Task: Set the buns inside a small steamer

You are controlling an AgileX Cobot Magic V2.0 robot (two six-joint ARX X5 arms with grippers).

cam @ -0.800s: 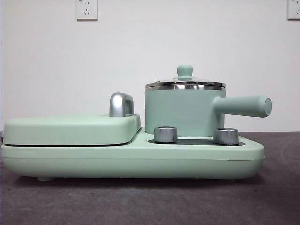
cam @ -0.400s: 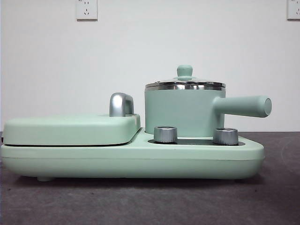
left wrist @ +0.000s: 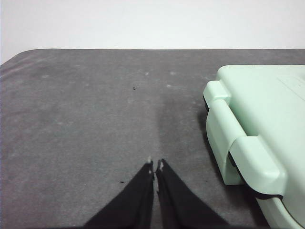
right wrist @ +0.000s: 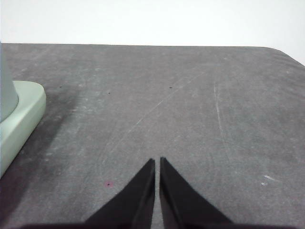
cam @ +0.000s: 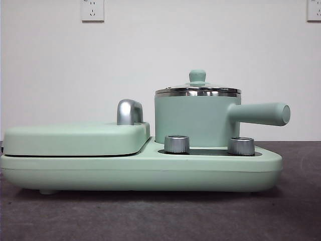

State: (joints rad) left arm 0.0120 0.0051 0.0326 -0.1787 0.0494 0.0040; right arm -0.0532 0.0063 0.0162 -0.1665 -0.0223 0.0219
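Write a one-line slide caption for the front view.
Mint-green small steamer, glass lid on, standing on its cooker base beside the closed griddle plate; no buns or arms in view.

Your right gripper (right wrist: 157,161) hangs over the bare grey table mat (right wrist: 190,119) with its two black jaws brought together, only a hairline slit between the tips, and nothing between them. Off to one side of the gripper, well apart from it, you can see a rounded corner of the mint-green appliance base (right wrist: 21,114) resting on the mat, with a sliver of a duller green curved wall (right wrist: 5,90) standing on top of that base. Beyond the base, the mat runs back to a plain white wall (right wrist: 152,21), marked only by faint scuffs and a few dark specks.
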